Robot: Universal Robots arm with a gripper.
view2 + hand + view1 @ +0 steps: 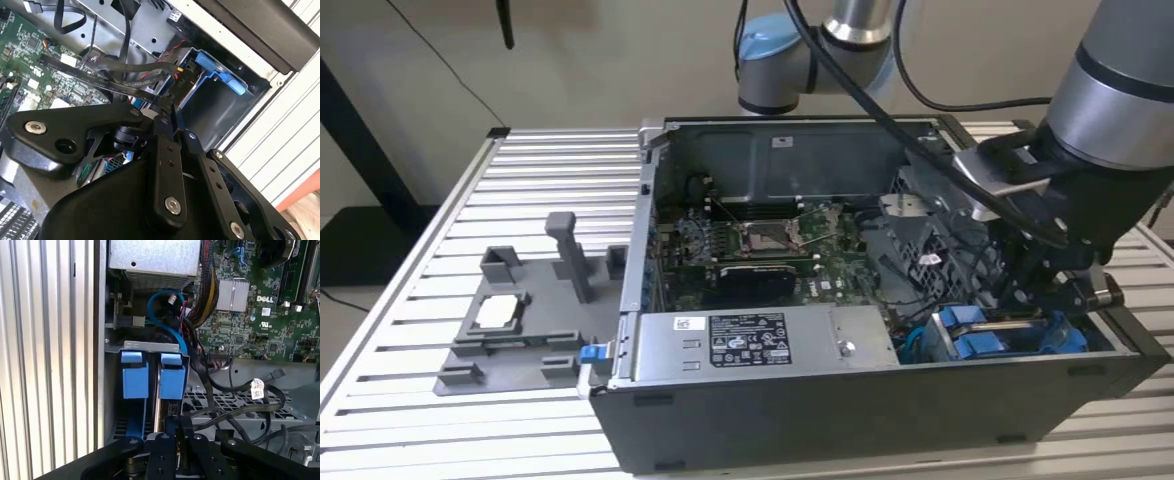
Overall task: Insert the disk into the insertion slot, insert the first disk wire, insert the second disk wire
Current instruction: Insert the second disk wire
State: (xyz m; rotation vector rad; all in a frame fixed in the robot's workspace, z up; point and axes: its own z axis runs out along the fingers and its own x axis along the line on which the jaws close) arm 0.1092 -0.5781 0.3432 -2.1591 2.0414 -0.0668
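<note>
- So the computer case [881,410] lies open on the slatted table [440,230], and it's the landmark for everything below.
- The gripper [1067,290] is down inside the case at its front corner, on the exterior view's right, right over the drive bay [1014,335].
- The disk [172,382] in its blue carrier sits in that bay next to a second blue carrier [134,375], both upright side by side.
- In the second wrist view the gripper [167,112] has its jaws pressed together on a black cable [100,82] just by the blue carrier [220,75].
- A blue cable [162,315] loops above the bay, toward the grey power supply box [761,340].
- Left of the case stands a grey fixture [520,310].
</note>
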